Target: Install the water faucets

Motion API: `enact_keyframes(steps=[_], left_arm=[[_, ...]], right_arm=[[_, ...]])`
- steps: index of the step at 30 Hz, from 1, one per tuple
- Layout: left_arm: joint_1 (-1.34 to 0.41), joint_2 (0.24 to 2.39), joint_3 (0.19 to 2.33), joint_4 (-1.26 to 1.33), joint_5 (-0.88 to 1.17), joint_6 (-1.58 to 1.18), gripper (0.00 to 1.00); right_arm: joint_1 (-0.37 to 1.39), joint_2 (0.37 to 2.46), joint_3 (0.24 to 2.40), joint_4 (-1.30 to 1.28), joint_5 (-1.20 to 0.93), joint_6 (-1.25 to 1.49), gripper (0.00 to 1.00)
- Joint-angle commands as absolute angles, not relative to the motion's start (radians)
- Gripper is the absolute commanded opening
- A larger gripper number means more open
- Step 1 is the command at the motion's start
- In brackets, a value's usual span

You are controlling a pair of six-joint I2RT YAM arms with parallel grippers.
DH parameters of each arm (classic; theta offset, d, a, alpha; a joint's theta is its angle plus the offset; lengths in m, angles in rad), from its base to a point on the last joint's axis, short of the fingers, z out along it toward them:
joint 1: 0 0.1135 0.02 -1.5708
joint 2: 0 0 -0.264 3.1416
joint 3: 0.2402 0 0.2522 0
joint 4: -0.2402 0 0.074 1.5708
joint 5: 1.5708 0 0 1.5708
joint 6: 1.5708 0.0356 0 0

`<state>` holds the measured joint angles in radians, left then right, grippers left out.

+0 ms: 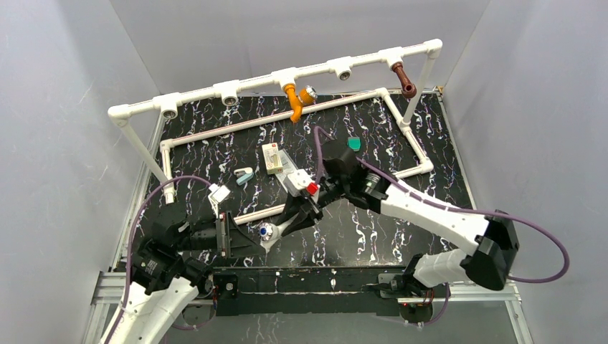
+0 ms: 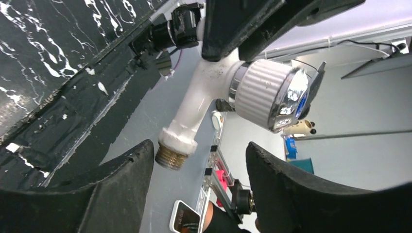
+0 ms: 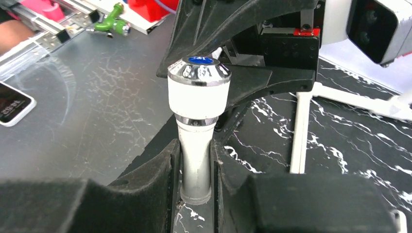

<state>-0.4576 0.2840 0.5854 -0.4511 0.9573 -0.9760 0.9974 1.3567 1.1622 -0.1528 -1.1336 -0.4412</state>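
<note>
Tabletop (image 1: 373,236): black slab with white marble-like veining, matte.

Pipe frame (image 1: 251,84): long white plastic tubing. A raised rail with T-fittings runs across the far side on two posts, and a flat rectangular loop lies on the slab below it.

Right pincer (image 1: 297,215) (image 3: 196,160): black, coarse foam-like pads closed tight on the white faucet (image 1: 269,231) (image 3: 197,145), clamping the smooth pale tube under its knob. The faucet is held high over the near middle of the tabletop, beside the frame's near pipe.

Left pincer (image 1: 231,235) (image 2: 199,150): jaws apart, gripping nothing, with rough-edged black fingers (image 2: 121,184). The white faucet (image 2: 204,92) hangs just ahead of the gap. I cannot tell whether it touches a finger.

White faucet details:
- glossy white body
- ribbed white knob capped in mirror chrome with a blue centre dot
- brass threaded end with white tape wound above the thread

Orange faucet (image 1: 292,100): seated in the rail's middle T-fitting, bent spout pointing down, silvery round end to its right.

Reddish-brown faucet (image 1: 404,79): seated in a T-fitting near the rail's right end, with a short bent spout.

Teal piece (image 1: 353,143): small and flat, lying inside the loop, well apart from both pincers.
</note>
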Motion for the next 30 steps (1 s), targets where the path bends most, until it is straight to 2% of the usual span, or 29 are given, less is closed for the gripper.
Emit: enact_keyframes(steps=[1,7,16,25,30], left_arm=[[-0.456,0.312,0.634,-0.52,0.87,-0.868,0.69],[-0.456,0.323,0.667,-0.521,0.791,-0.832,0.72],[-0.456,0.323,0.721,-0.502,0.71,-0.797,0.72],[-0.456,0.258,0.721,-0.452,0.653,-0.806,0.74],[-0.456,0.223,0.688,-0.297,0.638,-0.879,0.75]], right_arm=[[1.004,1.226,1.062,0.062,-0.993,-0.256,0.01],[1.005,1.11,0.874,0.361,-0.875,0.01,0.01],[1.005,1.068,0.706,0.735,-0.699,0.348,0.01],[1.012,1.081,0.651,1.008,-0.526,0.651,0.01],[1.049,1.137,0.663,1.086,-0.449,0.735,0.01]])
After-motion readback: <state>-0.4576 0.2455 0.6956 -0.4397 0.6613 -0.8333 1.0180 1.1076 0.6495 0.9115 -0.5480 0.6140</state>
